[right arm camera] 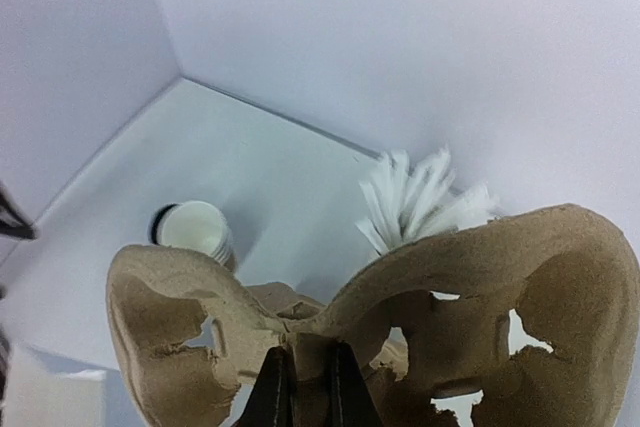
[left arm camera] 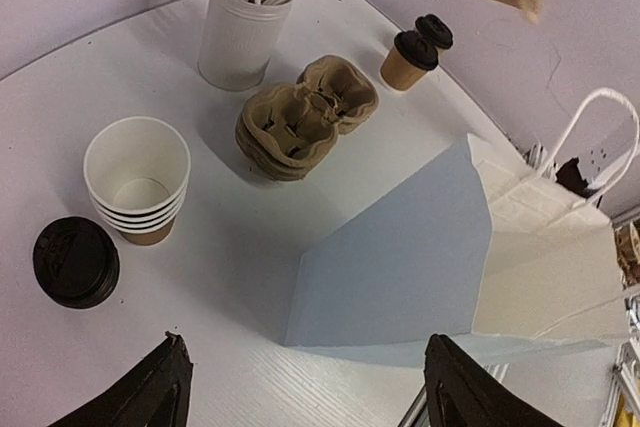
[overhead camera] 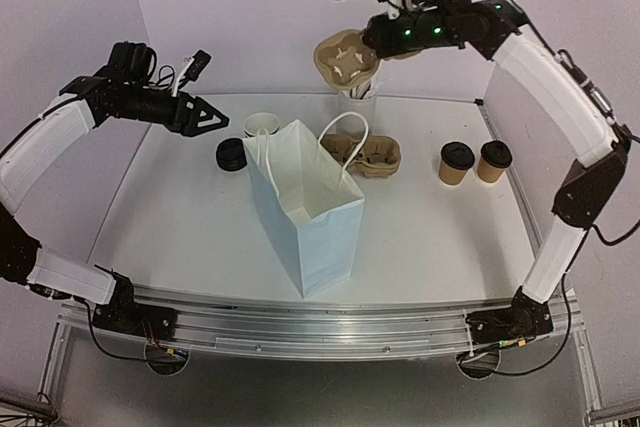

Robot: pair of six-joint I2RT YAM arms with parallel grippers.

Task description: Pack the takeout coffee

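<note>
My right gripper pinches the centre rib of a pulp cup carrier in the air; my left gripper hangs spread wide. Two lidded coffee cups stand at the right of the table.

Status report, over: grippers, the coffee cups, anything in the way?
Left gripper open, empty. Right gripper shut on cup carrier, held high. Two lidded coffees on table, unpacked. Bag open; carrier stack between it and coffees.
</note>
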